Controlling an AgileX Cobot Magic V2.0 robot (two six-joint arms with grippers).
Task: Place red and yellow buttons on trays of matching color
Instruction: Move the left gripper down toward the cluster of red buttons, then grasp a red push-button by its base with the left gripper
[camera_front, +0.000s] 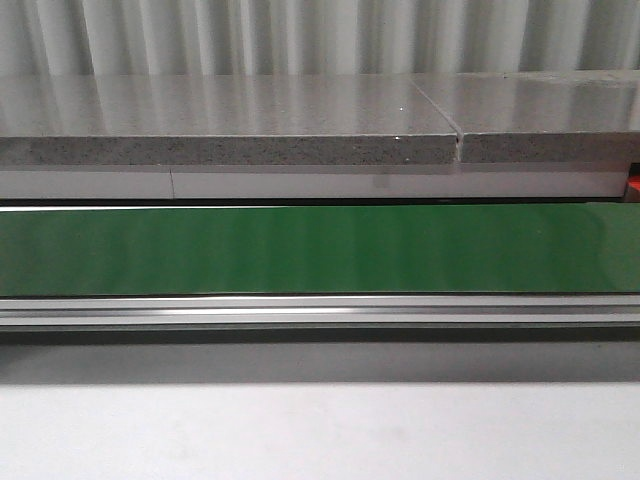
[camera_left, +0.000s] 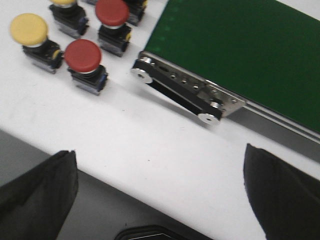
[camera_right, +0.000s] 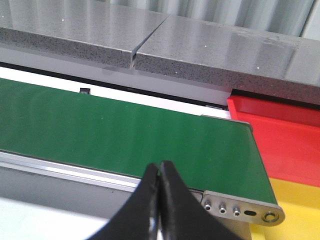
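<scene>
The buttons sit in a cluster on the white desk (camera_left: 150, 145), all seen from the left wrist view: 1 red button (camera_left: 83, 55) nearest the belt's end, another red button (camera_left: 112, 12) just behind it, 1 yellow button (camera_left: 29, 27) off to the side, and a 2nd yellow button (camera_left: 64, 2) cut by the frame edge. Each has a black base and stands upright, close to its neighbours; whether any bases touch is hard to tell. None lies on the belt or on a tray.

The green belt (camera_left: 240, 45) starts just beside the cluster, with its metal end bracket (camera_left: 185, 90) closest to the near red button. In the front view the belt runs across the whole width, bare, with an aluminium rail (camera_front: 320, 310) along its near side and a grey stone ledge (camera_front: 230, 125) behind.

At the belt's other end (right wrist view) lie the red tray (camera_right: 285, 135) and, nearer the camera, the yellow tray (camera_right: 300, 210), side by side and touching.

The left pincer (camera_left: 160, 200) is spread wide, its 2 dark fingers (camera_left: 40, 190) far apart over the desk, holding nothing. The right pincer (camera_right: 160, 200) is pressed closed, fingertips together with nothing between them, near the belt's near edge.
</scene>
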